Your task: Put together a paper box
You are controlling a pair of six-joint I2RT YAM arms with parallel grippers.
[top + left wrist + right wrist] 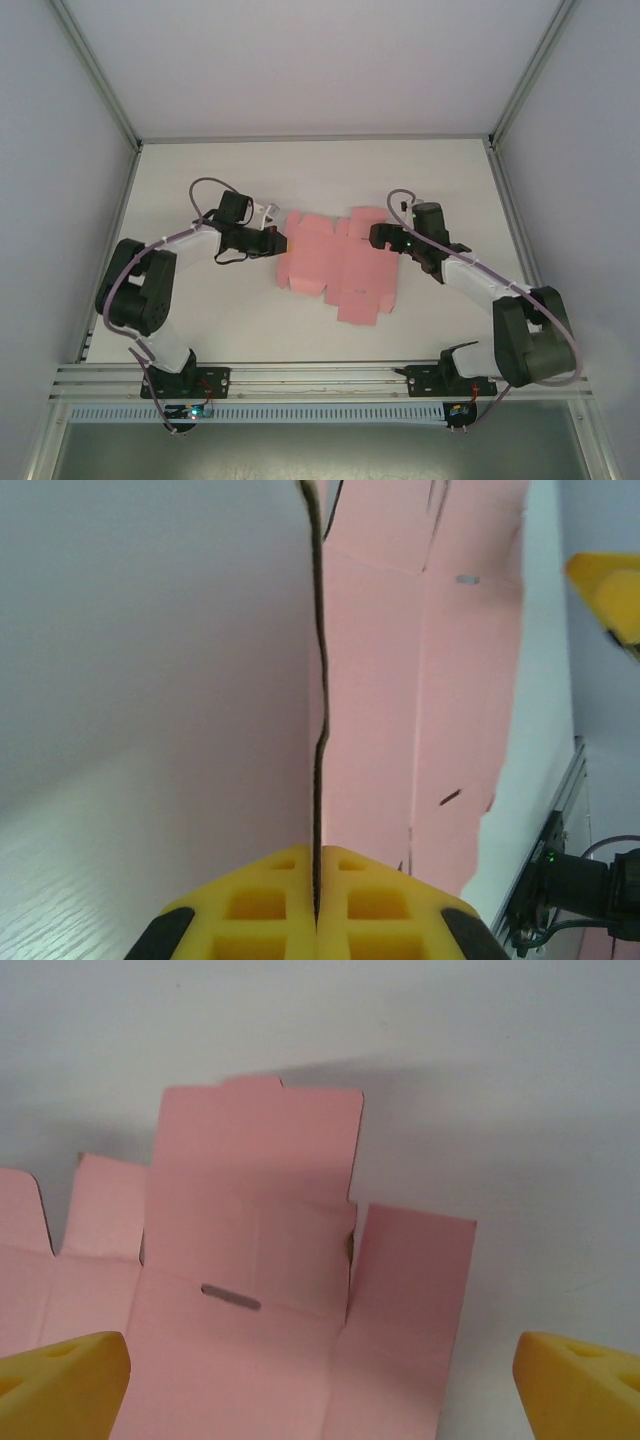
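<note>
Left: we see the left gripper [318, 865] pressed together, pinching the left edge of the paper box [340, 265] | Centre: the paper box, an unfolded pink sheet, lies on the table [200, 180] | Right: the right gripper [320, 1390], spread wide, sits over the paper box's right flaps.

1. One paper box [335, 265], a flat pink sheet.
2. Two slots [231, 1298] cut in that sheet.
3. Two arms: the left arm [150, 285] and the right arm [505, 305].
4. Two hands: the left hand [279, 242] and the right hand [379, 237].
5. One desk [455, 180].
</note>
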